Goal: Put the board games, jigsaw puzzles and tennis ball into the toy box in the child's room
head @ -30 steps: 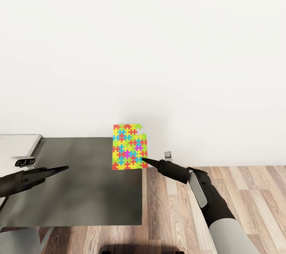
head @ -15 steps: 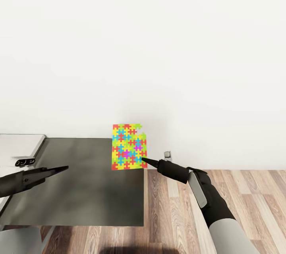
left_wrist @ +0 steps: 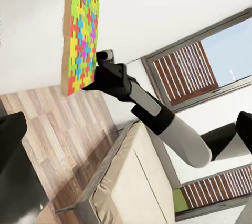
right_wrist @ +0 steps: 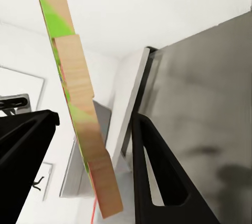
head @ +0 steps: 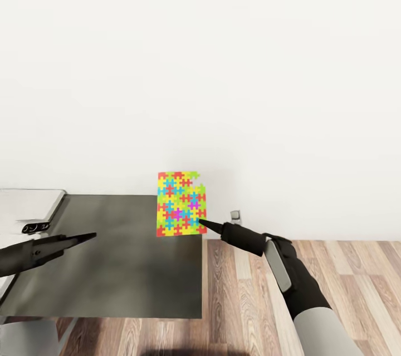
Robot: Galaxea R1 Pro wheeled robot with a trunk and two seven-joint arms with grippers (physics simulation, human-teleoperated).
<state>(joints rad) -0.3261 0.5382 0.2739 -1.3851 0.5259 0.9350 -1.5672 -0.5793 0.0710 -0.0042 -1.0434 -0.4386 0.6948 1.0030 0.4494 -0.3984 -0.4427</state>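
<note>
While my right gripper (head: 201,225) pinches the multicoloured flat jigsaw puzzle (head: 181,203) upright, my left gripper (head: 83,237), wide open, holds nothing; boxing it remains.

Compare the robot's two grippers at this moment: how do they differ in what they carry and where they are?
The right gripper pinches the jigsaw puzzle by its lower corner, holding it upright; the left gripper carries nothing. The right gripper is at the table's far right edge, by the wall; the left gripper hangs over the table's left part. Both have black pointed fingers.

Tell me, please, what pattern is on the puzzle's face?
Interlocking pieces in red, yellow, green, blue and magenta on the puzzle; clearest in the head view.
</note>
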